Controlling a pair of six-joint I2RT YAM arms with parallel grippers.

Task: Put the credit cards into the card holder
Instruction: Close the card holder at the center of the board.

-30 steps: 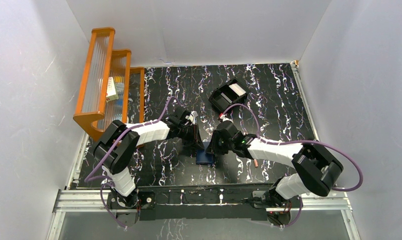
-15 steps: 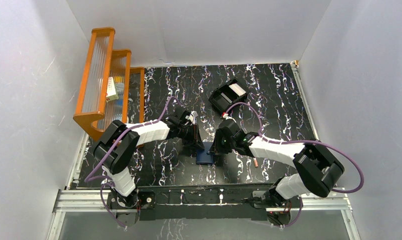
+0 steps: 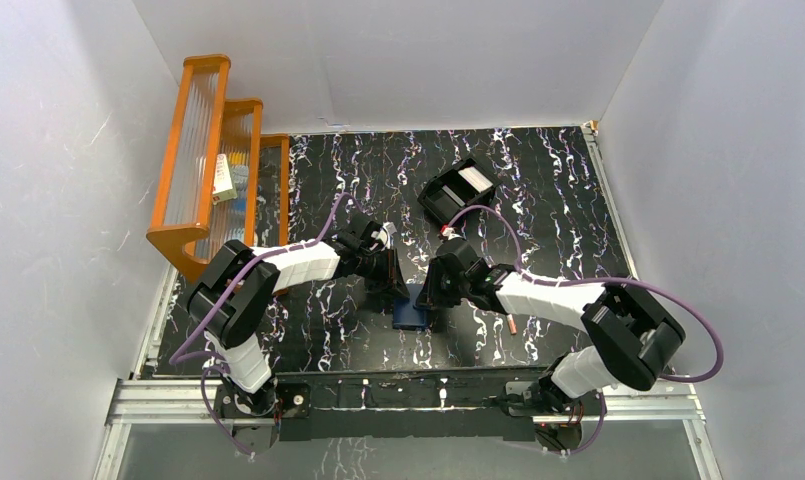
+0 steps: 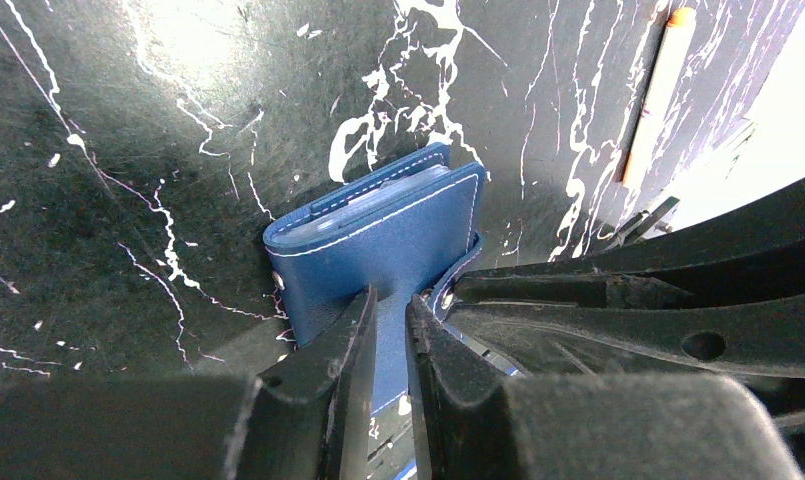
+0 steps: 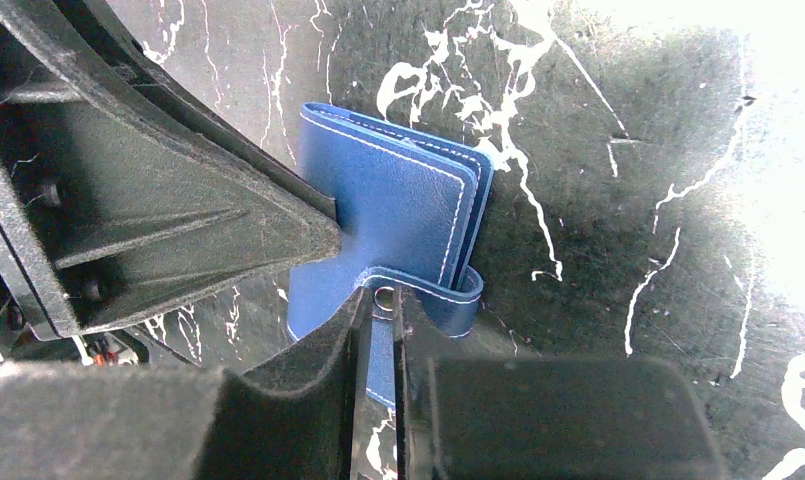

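Little is altered since a second ago: only the right arm's elbow is shifted slightly inward. The navy-blue folding leather-like card holder (image 3: 410,318) is kept at the same spot on the black, white-veined table (image 3: 548,200), between the two grippers. At far left an orange ribbed rack (image 3: 193,150) is stood against the wall. The left gripper (image 4: 390,300) is clenched on the card holder's near cover edge, with blue leather pinched between its fingers. The card holder is seen folded. The right gripper (image 5: 378,295) is clamped on the blue snap tab (image 5: 448,300), which is looped around the folded edge. Further right a thin pale pencil-like stick (image 4: 658,95) is laid on the table, apart from the card holder.
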